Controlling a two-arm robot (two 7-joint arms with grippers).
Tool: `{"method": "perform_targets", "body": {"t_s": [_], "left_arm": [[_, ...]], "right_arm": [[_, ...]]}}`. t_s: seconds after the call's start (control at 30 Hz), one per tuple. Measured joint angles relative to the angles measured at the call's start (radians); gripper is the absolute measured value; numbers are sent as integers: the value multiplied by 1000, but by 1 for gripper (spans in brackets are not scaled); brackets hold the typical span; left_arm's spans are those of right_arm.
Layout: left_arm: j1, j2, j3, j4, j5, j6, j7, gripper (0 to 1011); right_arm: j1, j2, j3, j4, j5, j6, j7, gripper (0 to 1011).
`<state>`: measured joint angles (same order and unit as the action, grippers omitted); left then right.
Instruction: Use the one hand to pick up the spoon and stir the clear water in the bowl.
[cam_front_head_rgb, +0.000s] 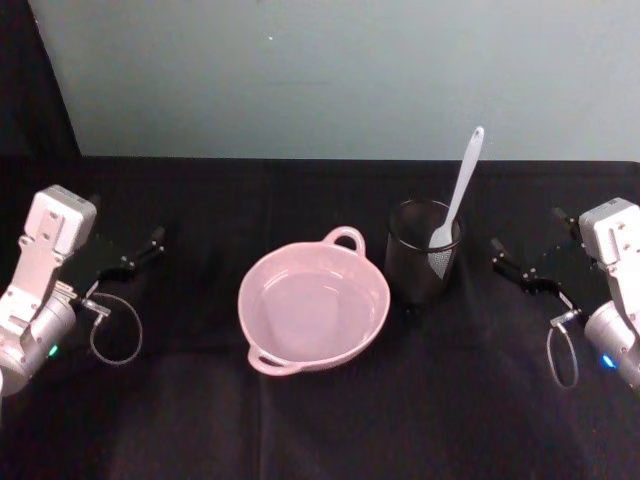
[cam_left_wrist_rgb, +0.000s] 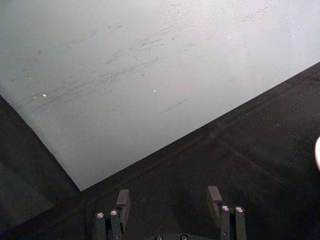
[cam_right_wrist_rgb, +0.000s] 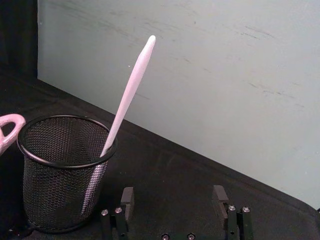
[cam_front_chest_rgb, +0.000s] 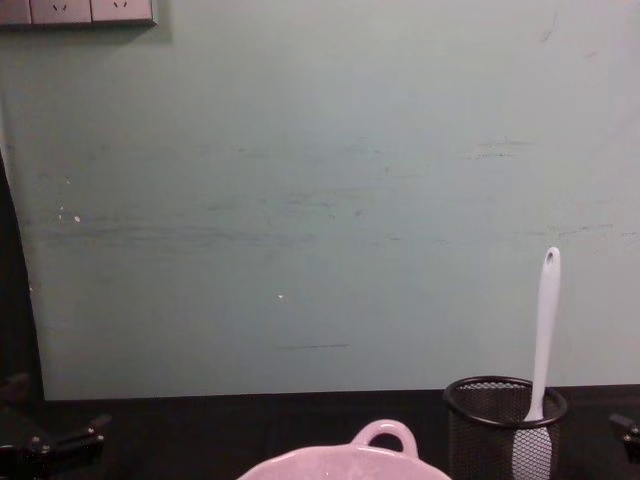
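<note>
My right pincer (cam_right_wrist_rgb: 173, 199) hovers low over the black cloth (cam_front_head_rgb: 320, 430). Its two black fingers stand wide apart and hold nothing. At about 9 o'clock from it in the head view, and near, stands a black wire-mesh cup (cam_front_head_rgb: 420, 268). The white plastic spoon (cam_front_head_rgb: 461, 188) rests in the cup scoop down, with its long handle leaning toward 1 o'clock and rising well above the rim. The oval hole at the handle's tip shows in the chest view.

At 8 o'clock from the cup, just beside it, sits the pale pink bowl (cam_front_head_rgb: 381, 305), with one loop handle at 1 o'clock and another at 7 o'clock. Water appears to lie in it (a faint surface line is all I can make out).

My left pincer (cam_left_wrist_rgb: 167, 199) is parked well off at 9 o'clock from the bowl, also wide open and empty.

I judge the pick-up has not yet begun. The next move calls for my right pincer to reach the handle above the cup's rim, close on that slim shaft and lift it straight up clear of the mesh.

No brand, label or writing can be read anywhere.
</note>
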<state>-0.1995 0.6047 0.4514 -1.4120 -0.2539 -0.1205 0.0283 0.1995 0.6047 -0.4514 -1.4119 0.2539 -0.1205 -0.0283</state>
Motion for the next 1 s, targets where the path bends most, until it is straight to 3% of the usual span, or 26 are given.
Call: {"method": "perform_targets", "body": {"t_s": [0.73, 1.0], "left_arm": [[0, 0, 0, 0, 0, 0, 0, 1011], [0, 0, 0, 0, 0, 0, 0, 1011]], "right_arm": [[-4, 2, 2, -5, -4, -3, 5, 1003], [-67, 28, 45, -87, 14, -27, 41, 1003]]}}
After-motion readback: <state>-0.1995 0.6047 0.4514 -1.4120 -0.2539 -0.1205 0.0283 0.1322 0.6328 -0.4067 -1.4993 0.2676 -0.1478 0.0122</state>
